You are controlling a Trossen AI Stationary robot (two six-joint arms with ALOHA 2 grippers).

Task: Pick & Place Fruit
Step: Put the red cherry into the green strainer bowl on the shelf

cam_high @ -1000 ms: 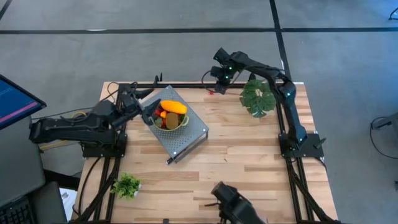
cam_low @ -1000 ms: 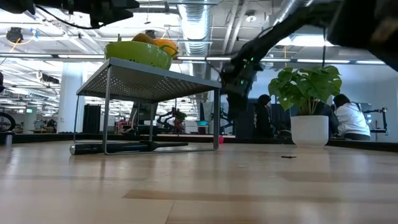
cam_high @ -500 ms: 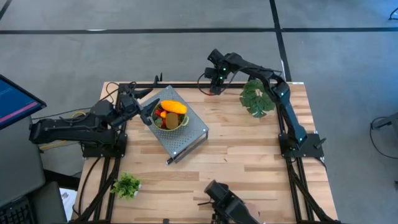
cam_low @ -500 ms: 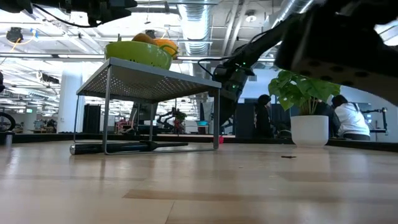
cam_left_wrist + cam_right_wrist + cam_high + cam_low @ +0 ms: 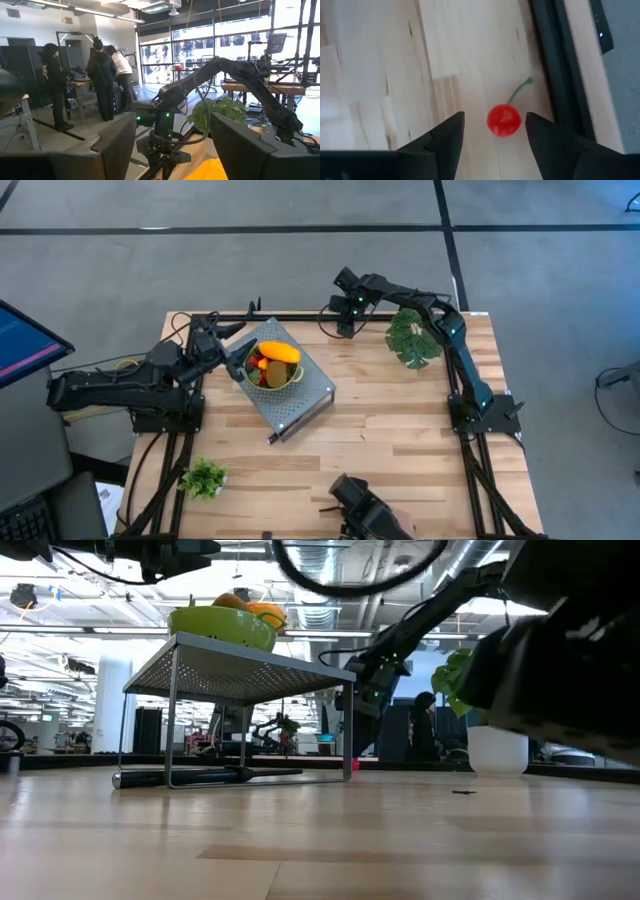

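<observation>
Right wrist view shows a red cherry (image 5: 504, 120) with a green stem lying on the wooden table (image 5: 380, 75) close to its far edge rail, framed between the spread fingers of the right gripper (image 5: 495, 132), which holds nothing. For a clean pick, the jaws should be lowered straight down until the cherry sits centred between the pads, then closed gently so the ball is not squirted sideways. The right arm is stretched far across the table, wrist pitched downward. The left gripper (image 5: 172, 145) is held open and empty beside the green bowl (image 5: 268, 367) of fruit on the wire rack (image 5: 300, 402).
</observation>
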